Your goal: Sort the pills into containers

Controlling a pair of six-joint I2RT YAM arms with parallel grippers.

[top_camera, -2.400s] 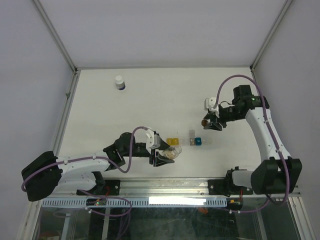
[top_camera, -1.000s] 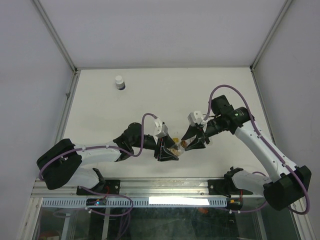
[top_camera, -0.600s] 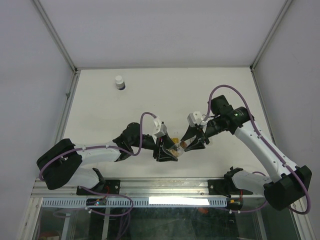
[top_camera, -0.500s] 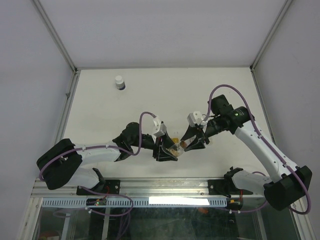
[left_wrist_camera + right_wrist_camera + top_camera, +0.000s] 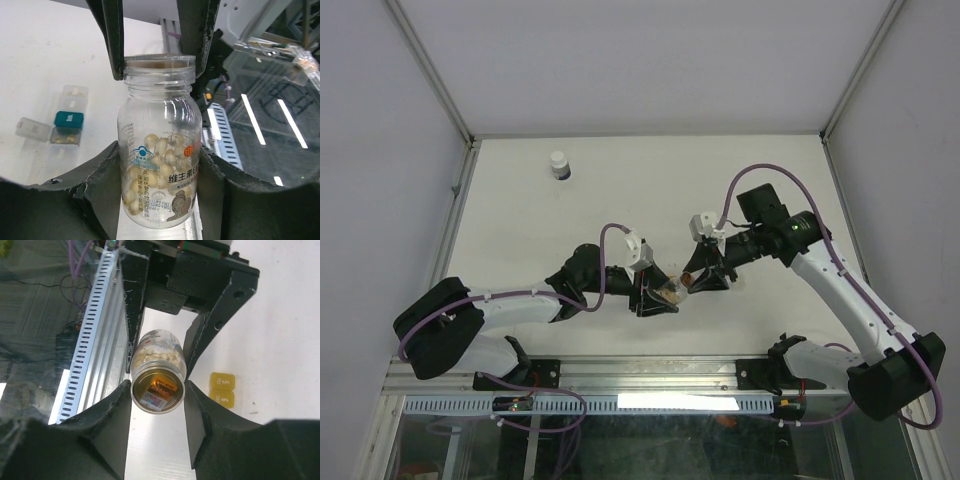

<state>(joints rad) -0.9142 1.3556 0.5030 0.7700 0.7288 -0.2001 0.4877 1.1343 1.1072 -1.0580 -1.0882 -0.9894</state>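
Note:
My left gripper [image 5: 159, 167] [image 5: 655, 298] is shut on a clear bottle [image 5: 159, 150] holding several pale yellow pills [image 5: 156, 147]. It holds the bottle above the table's front half. My right gripper [image 5: 157, 392] [image 5: 698, 280] meets it from the other side and is shut on the amber cap [image 5: 158, 390] at the bottle's mouth. The yellow container [image 5: 222, 389] lies on the table just right of the bottle in the right wrist view. The teal container [image 5: 68, 119], joined to clear sections [image 5: 32, 128], lies to the left in the left wrist view.
A white bottle with a dark band [image 5: 558, 163] stands at the far left of the table. The slotted metal rail [image 5: 92, 335] of the table's near edge runs in front of the held bottle. Both arms crowd the middle front.
The right gripper has shifted a little left and toward the near edge, turning at the wrist, with the cap against the bottle's mouth. The left gripper and bottle have barely moved.

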